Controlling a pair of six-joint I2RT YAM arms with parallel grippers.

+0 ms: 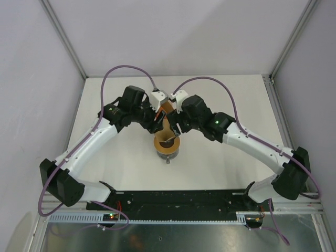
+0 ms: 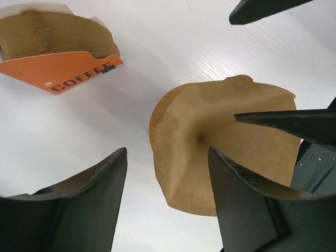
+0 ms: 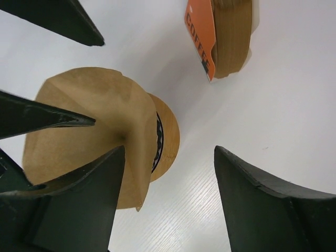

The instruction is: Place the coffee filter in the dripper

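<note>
A thin, pale tan paper coffee filter (image 1: 169, 140) sits in the dripper (image 1: 157, 143), a small cone with a flat orange-brown ring collar, at the centre of the white table (image 1: 226, 100) in the top view. In the left wrist view the filter (image 2: 231, 142) fills the middle right of the frame, opened into a shallow funnel with a crease running to its dark centre, and only a sliver of collar (image 2: 151, 128) shows at its left edge. In the right wrist view the filter (image 3: 89, 126) lies at centre left, with the collar (image 3: 169, 137) and a dark ribbed rim showing on its right.

Both arms meet over the dripper. The left gripper (image 2: 168, 155) has its jaws spread wide, one finger clear of the paper and the other in front of it. The right gripper (image 3: 169, 152) is likewise spread and grips nothing.

A glossy orange packet (image 2: 79, 71) lettered COFFEE, with a stack of tan filters inside, lies at the upper left of the left wrist view, well apart from the dripper.
</note>
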